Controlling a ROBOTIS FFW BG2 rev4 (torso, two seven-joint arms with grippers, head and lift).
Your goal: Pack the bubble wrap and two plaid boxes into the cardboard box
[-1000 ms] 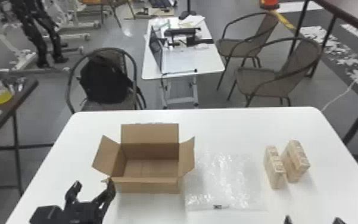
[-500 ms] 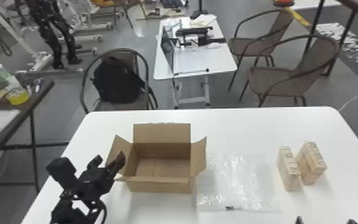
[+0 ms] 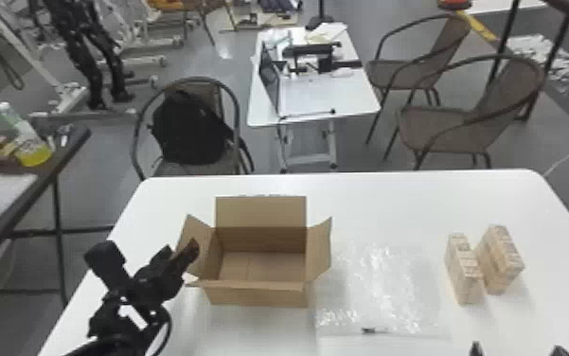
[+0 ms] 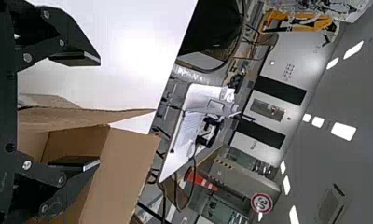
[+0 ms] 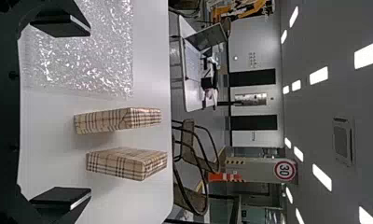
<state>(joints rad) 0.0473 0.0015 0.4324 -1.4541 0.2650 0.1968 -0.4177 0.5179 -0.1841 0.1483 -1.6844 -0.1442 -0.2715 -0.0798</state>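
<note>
The left hand [image 3: 182, 252] is closing on the left flap of the brown cardboard box [image 3: 259, 296]. Beyond the right hand [image 3: 517, 351], which is open, 2 slim plaid boxes [image 3: 468, 279] stand on the smooth white counter [image 3: 392, 201], with crinkly, see-through bubble wrap [image 3: 382, 289] flat between them and the cardboard box; the head view's bottom edge cuts off all but the right fingertips.

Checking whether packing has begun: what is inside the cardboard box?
The cardboard box looks empty: bare floor and back wall show. Its near side hides the closest strip of floor, so whether anything small lies there can't be told.
</note>
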